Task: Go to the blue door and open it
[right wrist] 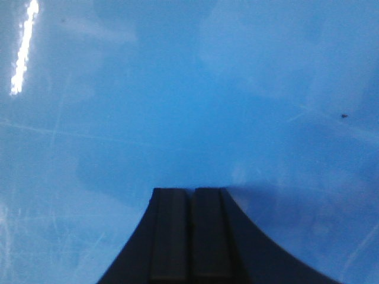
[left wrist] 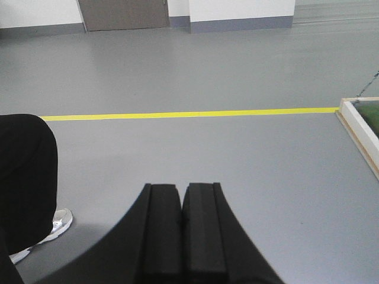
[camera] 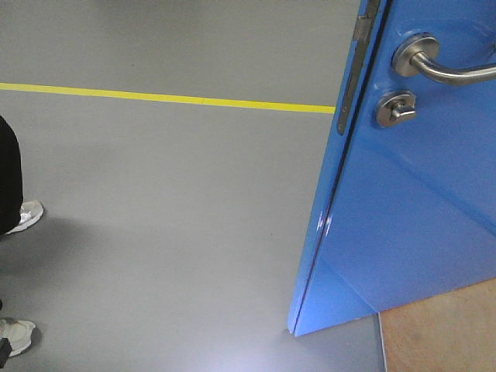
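The blue door (camera: 418,201) fills the right of the front view, swung ajar with its dark edge toward me. Its brushed-steel lever handle (camera: 446,68) and round thumb-turn lock (camera: 395,109) sit near the top right. In the right wrist view the glossy blue door panel (right wrist: 177,100) fills the whole frame, very close. My right gripper (right wrist: 190,190) is shut and empty, its tips at or almost on the panel. My left gripper (left wrist: 180,186) is shut and empty, pointing over the grey floor, away from the door.
A yellow floor line (camera: 170,98) crosses the grey floor (camera: 155,217). A person in black trousers and white shoes (camera: 22,217) stands at the left, also in the left wrist view (left wrist: 26,177). A wooden-framed panel (left wrist: 361,127) lies right. A tan board (camera: 442,333) lies below the door.
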Controlling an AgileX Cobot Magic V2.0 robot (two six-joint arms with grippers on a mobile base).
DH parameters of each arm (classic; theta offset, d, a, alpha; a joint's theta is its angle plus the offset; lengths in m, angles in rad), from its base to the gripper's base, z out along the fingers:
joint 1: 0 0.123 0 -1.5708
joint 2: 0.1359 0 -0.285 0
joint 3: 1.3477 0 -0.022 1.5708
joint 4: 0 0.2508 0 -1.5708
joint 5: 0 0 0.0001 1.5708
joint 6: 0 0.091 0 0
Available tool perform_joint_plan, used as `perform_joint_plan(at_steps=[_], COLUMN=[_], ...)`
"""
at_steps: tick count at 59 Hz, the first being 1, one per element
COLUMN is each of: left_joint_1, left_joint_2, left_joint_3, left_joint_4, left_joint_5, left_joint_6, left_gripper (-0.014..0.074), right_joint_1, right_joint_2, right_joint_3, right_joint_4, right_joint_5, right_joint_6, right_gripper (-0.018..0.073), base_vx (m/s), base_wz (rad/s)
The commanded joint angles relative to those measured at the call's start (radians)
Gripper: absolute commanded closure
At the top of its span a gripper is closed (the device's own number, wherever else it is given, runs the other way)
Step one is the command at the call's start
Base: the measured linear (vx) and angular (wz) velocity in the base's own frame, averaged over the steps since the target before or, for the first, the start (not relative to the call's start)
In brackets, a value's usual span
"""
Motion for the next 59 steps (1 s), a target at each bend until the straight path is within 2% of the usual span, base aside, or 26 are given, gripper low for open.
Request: perform_joint_plan(at_steps=[1,59], left_joint_1=[0.001,0.001], left_joint_2=[-0.015,-0.015], left_joint_3=[0.004,0.004], left_joint_4=[0.0,0.0], left_joint_5=[-0.078,-0.078], left_joint_6=[-0.003,-0.003], left_gripper=[0.0526,0.0526], right_joint_1=[0.001,0.001], right_joint_2=[-0.018,-0.018], right_joint_3=[-0.03,-0.03], right_joint_4=[0.048,0.048], right_joint_5=[-0.035,-0.035], right_joint_6=[-0.012,-0.012], right_gripper=[0.0557,0.0557], base_vx=[0.2,0.21], base_wz=[0.1,0.03])
